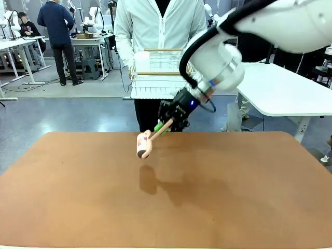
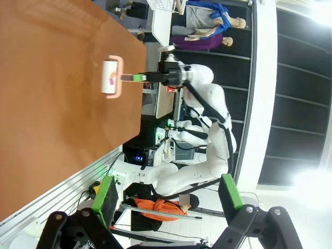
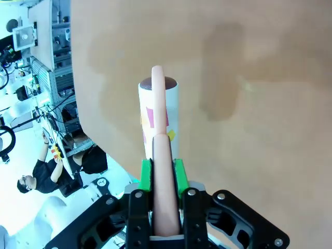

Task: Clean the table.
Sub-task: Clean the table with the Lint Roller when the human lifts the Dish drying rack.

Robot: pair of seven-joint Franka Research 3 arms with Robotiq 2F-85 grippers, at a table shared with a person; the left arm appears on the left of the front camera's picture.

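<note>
My right jaws clamp a lint roller [image 1: 143, 146] by its pink handle [image 3: 161, 155], roll just ahead of them, off the desk [image 1: 233, 207] beneath. My left jaws stand wide, empty.

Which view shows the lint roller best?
Front view: the lint roller shows whole from the side, pink handle clamped in the right tool, roll raised over the table. Right wrist view looks down the handle, which hides part of the roll. Left wrist view shows it whole but small and far off.
</note>
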